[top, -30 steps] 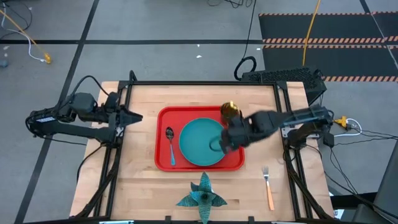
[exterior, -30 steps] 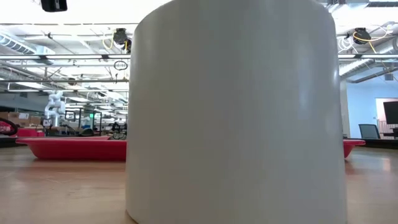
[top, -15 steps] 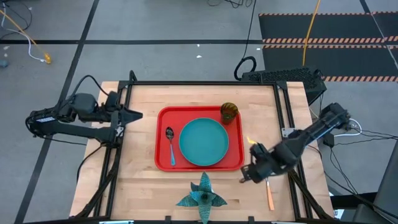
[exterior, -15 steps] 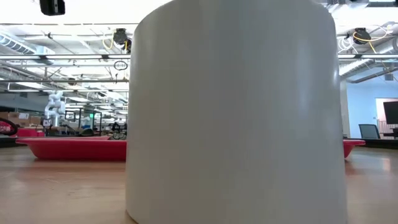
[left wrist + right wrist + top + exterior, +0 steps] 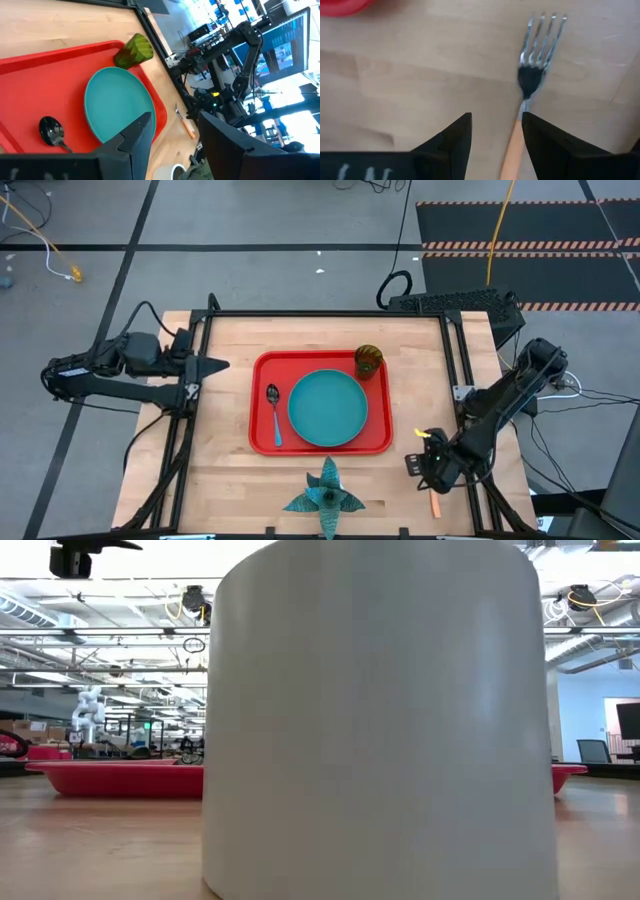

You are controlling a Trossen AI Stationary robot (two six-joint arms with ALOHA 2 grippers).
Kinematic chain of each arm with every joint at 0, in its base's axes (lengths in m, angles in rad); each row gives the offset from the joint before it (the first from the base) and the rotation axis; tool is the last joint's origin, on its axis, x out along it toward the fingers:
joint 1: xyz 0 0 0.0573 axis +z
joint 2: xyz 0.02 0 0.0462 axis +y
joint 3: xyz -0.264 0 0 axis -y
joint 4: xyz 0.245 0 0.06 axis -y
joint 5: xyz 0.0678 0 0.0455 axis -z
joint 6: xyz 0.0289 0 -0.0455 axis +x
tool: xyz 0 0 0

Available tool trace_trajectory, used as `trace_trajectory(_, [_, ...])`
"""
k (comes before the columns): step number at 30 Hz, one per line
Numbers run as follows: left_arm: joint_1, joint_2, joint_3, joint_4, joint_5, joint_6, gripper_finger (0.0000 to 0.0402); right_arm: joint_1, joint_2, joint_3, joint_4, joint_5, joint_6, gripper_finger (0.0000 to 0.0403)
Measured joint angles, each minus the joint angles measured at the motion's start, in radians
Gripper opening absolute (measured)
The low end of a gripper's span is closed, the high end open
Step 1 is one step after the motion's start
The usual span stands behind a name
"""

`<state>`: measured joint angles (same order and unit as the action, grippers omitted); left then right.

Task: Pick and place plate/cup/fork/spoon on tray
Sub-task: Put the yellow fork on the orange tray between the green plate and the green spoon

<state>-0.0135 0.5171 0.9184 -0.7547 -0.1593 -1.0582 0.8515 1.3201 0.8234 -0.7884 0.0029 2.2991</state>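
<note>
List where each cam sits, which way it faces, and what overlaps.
High: overhead, straight down on the table; both arms show.
Low: at tabletop height, blocked by a white cylinder; tray edge behind.
Left wrist: over the left hand toward the plate, cup, spoon.
Right wrist: over the right hand, down at the fork.
Shared: fork in both wrist views.

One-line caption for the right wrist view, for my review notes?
Open right gripper hovers over the orange-handled fork lying on the wooden table, tray corner visible.

Plate [image 5: 117, 107], spoon [image 5: 52, 131], cup [image 5: 134, 50] on tray [image 5: 45, 80]
</note>
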Motion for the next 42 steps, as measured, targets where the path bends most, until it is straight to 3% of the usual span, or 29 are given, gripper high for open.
trace_trajectory(7, [0.000, 0.000, 0.000, 0.000, -0.014, 0.038, 0.0163, 0.003, 0.037, -0.022, 0.004, 0.018, 0.038, 0.0164])
trace_trajectory(12, [0.000, 0.000, 0.000, 0.000, 0.002, 0.043, 0.0163, 0.000, 0.112, -0.022, 0.029, -0.059, 0.049, 0.0164])
trace_trajectory(19, [0.000, 0.000, 0.000, 0.000, 0.063, 0.076, 0.0163, -0.001, 0.172, -0.019, 0.122, -0.080, 0.052, 0.0164])
trace_trajectory(25, [0.000, 0.000, 0.000, 0.000, 0.075, 0.099, 0.0163, -0.002, 0.178, -0.019, 0.074, -0.143, 0.064, 0.0164])
trace_trajectory(34, [-0.001, 0.000, 0.000, 0.001, 0.125, 0.124, 0.0163, -0.007, 0.161, 0.089, -0.069, -0.110, 0.061, 0.0164])
trace_trajectory(42, [0.000, 0.000, 0.000, 0.002, 0.124, 0.139, 0.0163, -0.014, 0.182, 0.094, -0.148, -0.107, 0.052, 0.0164])
